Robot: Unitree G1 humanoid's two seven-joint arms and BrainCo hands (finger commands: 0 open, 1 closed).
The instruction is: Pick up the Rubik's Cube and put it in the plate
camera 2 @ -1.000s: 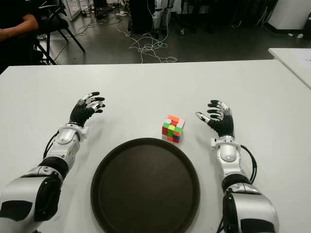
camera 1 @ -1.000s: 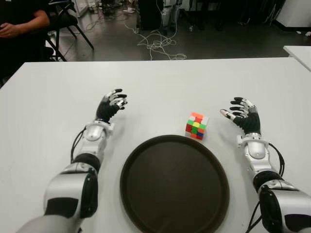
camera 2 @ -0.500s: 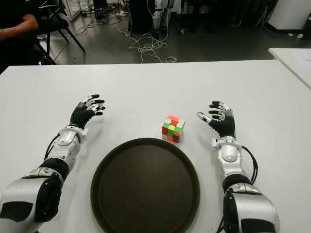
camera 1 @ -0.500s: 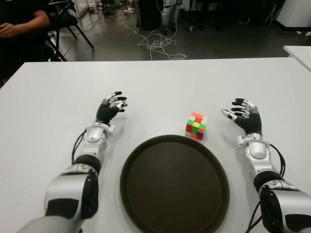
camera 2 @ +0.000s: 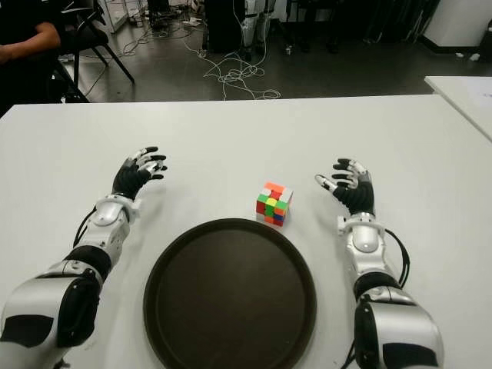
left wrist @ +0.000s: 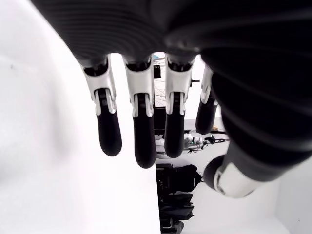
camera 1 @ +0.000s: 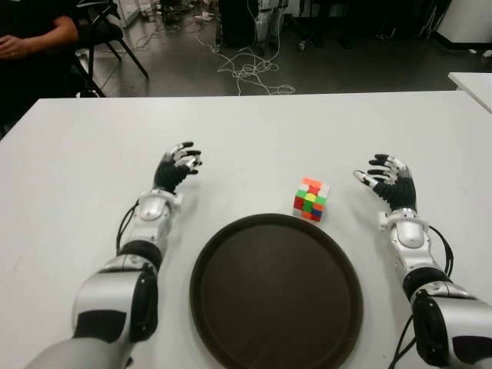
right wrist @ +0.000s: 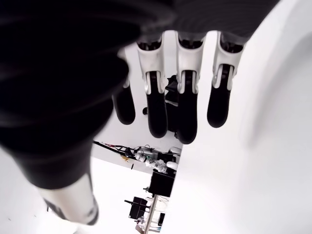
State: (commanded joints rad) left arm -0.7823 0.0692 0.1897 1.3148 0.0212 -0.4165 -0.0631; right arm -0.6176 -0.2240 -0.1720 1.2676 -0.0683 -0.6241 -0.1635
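Note:
The Rubik's Cube [camera 1: 310,199] stands on the white table [camera 1: 246,131], just beyond the far right rim of the round dark brown plate [camera 1: 276,290]. The plate holds nothing. My right hand [camera 1: 388,181] is a short way to the right of the cube, apart from it, fingers spread and empty; its wrist view shows its fingers [right wrist: 156,109] extended with nothing between them. My left hand [camera 1: 176,166] shows well to the left of the cube and plate, fingers loosely extended and empty, as its fingers [left wrist: 141,131] also show in the left wrist view.
A second white table's corner [camera 1: 475,83] shows at the far right. Beyond the table's far edge are cables [camera 1: 250,69] on the dark floor, a chair [camera 1: 104,34] and a seated person [camera 1: 31,38] at the far left.
My right hand has drifted slightly right and away from the cube. The left hand has shifted a little forward. The cube and plate have not moved.

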